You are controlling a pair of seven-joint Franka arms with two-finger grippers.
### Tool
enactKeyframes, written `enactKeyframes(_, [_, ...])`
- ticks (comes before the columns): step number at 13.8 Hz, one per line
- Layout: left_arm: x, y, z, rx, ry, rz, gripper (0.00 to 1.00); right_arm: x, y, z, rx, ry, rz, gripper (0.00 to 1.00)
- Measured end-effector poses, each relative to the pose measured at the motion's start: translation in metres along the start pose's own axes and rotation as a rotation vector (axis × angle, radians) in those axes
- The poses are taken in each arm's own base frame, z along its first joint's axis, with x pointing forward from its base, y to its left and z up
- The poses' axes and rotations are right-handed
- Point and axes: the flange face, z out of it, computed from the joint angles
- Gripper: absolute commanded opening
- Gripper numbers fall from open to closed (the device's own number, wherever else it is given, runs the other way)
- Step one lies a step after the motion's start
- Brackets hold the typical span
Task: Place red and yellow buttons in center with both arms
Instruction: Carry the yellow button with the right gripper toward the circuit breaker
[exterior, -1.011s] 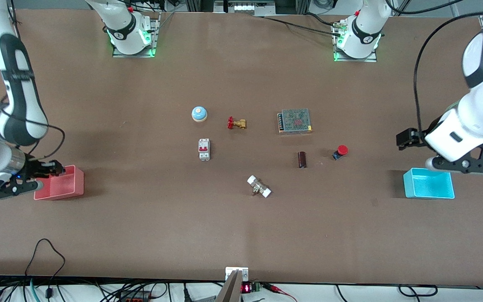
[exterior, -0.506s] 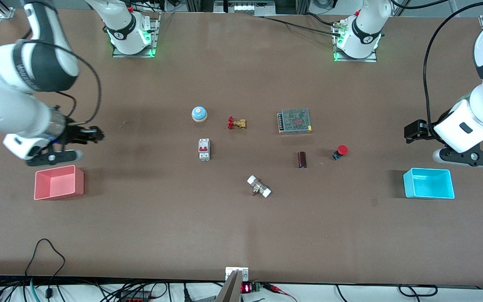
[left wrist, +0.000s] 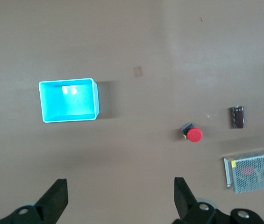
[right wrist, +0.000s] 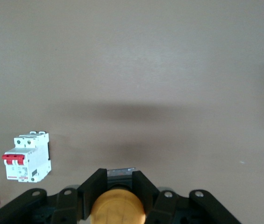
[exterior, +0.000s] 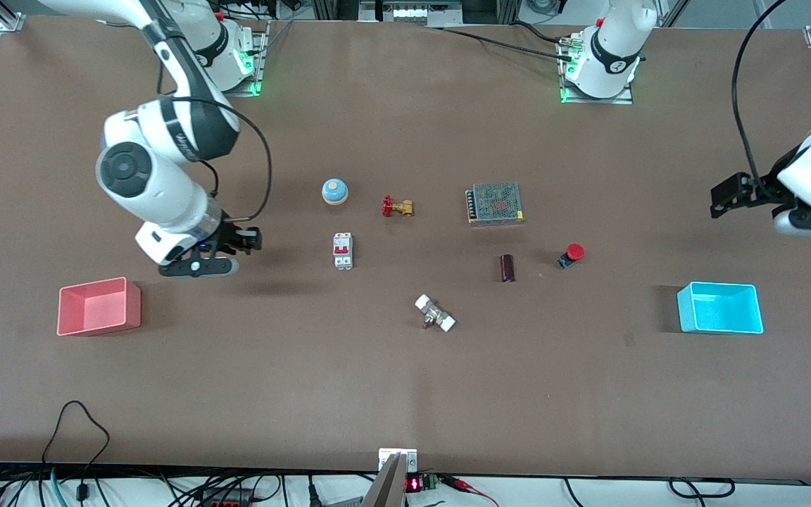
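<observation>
Since a second ago your right gripper (exterior: 249, 239) has left the pink plastic bin (exterior: 98, 305) and swung toward the middle, and it now hangs over bare brown surface (exterior: 391, 394) between that bin and the white circuit breaker with red switches (exterior: 343, 251). Its fingers (right wrist: 90, 189) are clamped on the round yellow-orange push button (right wrist: 117, 206), which fills the gap between them in the right wrist view. Your left gripper (exterior: 724, 199) has lifted away from the cyan plastic bin (exterior: 720, 308) and hangs over the surface at the left arm's end, fingers (left wrist: 57, 201) spread wide with nothing between them.

Going from nearest the front camera outward, you meet a white-capped metal fitting (exterior: 435, 314). Then the two bins at the two ends. Farther still lie a dark brown cylinder (exterior: 507, 268), the red-capped push button on its dark body (exterior: 571, 255) just beside it toward the left arm's end, and the breaker. Farthest are the perforated metal power supply box (exterior: 495, 203), a red-handled brass valve (exterior: 397, 207) and a blue dome bell with a tan base (exterior: 334, 191).
</observation>
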Motion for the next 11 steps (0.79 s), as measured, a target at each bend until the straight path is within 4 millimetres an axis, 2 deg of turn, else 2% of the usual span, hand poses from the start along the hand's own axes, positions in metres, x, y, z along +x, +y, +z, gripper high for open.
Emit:
enactKeyframes(2, [-0.007,0.002,-0.005,0.001,0.027,0.023,1.00,-0.007,-0.017,0.023,-0.011,0.016,0.004,0.32])
enactKeyframes(5, [-0.006,0.011,-0.004,0.001,0.027,0.080,1.00,-0.014,-0.037,0.054,-0.063,0.034,-0.003,0.32])
enactKeyframes(11, [0.001,0.041,-0.001,-0.004,0.000,0.095,1.00,-0.010,-0.040,0.087,-0.035,0.058,-0.002,0.33])
